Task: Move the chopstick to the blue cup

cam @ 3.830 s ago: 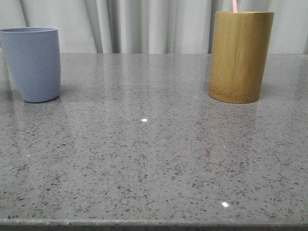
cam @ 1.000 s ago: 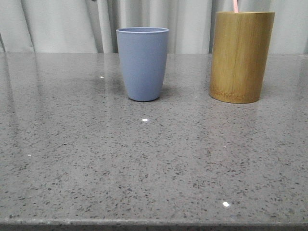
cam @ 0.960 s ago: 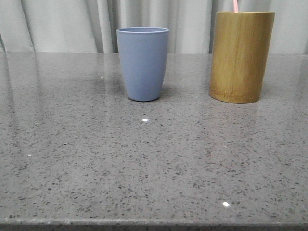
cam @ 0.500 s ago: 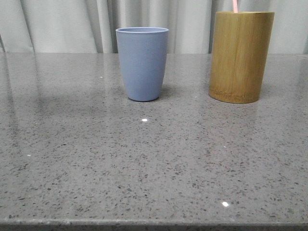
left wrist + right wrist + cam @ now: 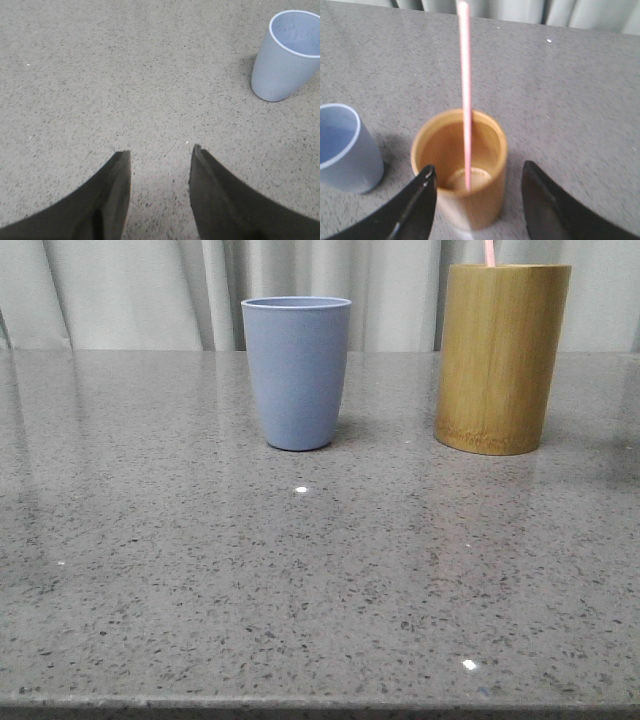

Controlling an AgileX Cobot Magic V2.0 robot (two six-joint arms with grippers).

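Kitchen-like setting: polished speckled stone countertop (image 5: 320,580) backed by pale pleated curtains (image 5: 130,290).

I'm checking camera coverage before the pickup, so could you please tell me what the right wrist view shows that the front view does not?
Only the right wrist view shows the open right gripper, the inside of the tall yellow-brown bamboo cylinder and most of the thin pale pink chopstick standing in it. Only the front view shows the grey speckled table's near edge and both vessels' full side profiles. Both show the bamboo cylinder, the matte pale blue tapered cup, the chopstick and the curtain.
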